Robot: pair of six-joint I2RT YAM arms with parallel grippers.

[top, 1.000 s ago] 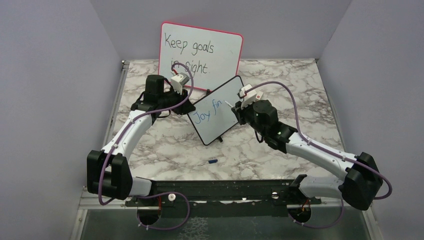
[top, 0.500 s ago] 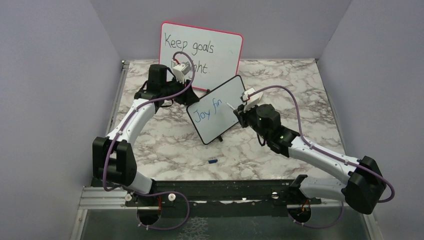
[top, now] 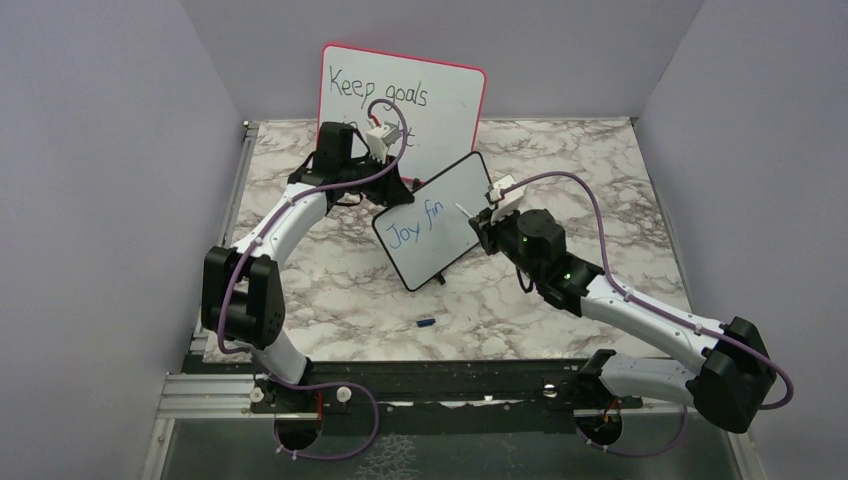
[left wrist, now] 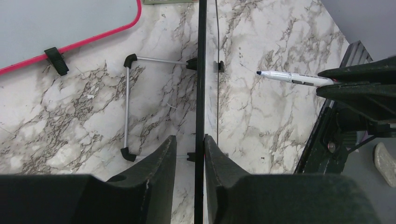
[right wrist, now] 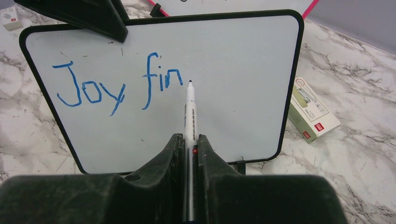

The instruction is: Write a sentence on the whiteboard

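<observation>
The small black-framed whiteboard (top: 445,235) stands tilted mid-table and fills the right wrist view (right wrist: 233,102). Blue words "Joy fin" (right wrist: 116,86) are on it, also seen from the top view (top: 415,222). My right gripper (right wrist: 188,140) is shut on a white marker (right wrist: 189,112). Its tip is held off the board just right of the "n". My left gripper (left wrist: 190,140) is open and straddles the board's black top edge (left wrist: 201,93). The right finger touches the frame and the left finger stands off it. From above, the left gripper (top: 400,188) is at the board's upper left corner.
The larger pink-framed whiteboard (top: 440,95) reading "Keep goals" leans against the back wall. A blue marker cap (top: 425,323) lies on the marble near the front. A small green and white box (right wrist: 313,109) lies behind the small board. The board's wire stand (left wrist: 127,107) rests behind it.
My left arm has swung right and slightly toward the back wall from in front of the pink board to the small board's top edge. My right arm shifted slightly with the marker still held off the board.
</observation>
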